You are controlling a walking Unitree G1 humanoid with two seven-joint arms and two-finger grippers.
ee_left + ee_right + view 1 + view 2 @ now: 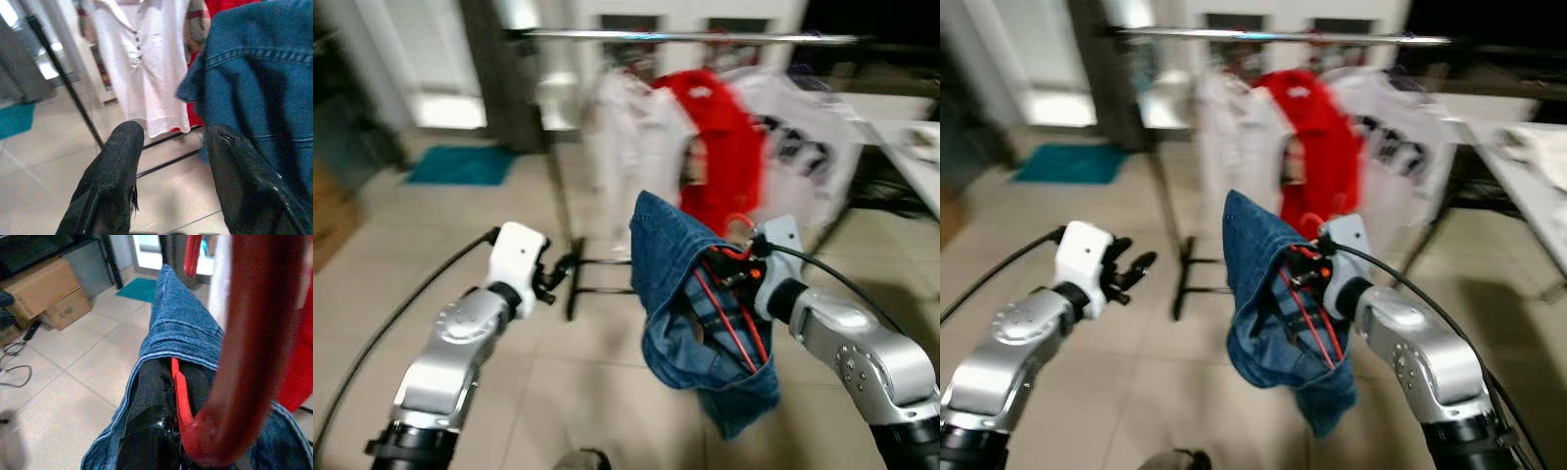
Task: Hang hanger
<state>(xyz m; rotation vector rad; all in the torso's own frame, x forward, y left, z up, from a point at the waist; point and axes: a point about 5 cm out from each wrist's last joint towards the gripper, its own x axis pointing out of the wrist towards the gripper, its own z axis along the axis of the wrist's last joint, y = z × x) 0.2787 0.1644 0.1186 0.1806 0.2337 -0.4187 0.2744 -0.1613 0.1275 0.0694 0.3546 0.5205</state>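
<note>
A red hanger (732, 311) carries a blue denim garment hung on it. My right gripper (736, 266) is shut on the red hanger (183, 396), holding it up in front of me, below the rail. The silver rail (685, 37) of the clothes rack runs across the top of the scene. My left gripper (563, 269) is open and holds nothing, left of the garment (259, 93); its fingers (115, 166) point toward the rack. The hanger's hook (244, 333) looms large and blurred in the right wrist view.
On the rail hang a white shirt (622, 147), a red shirt (720, 137) and a white printed shirt (803, 137). The rack's black foot (592, 284) rests on the tile floor. A teal mat (460, 164) lies at the far left. Cardboard boxes (46, 291) stand aside. A white table (1538, 166) is on the right.
</note>
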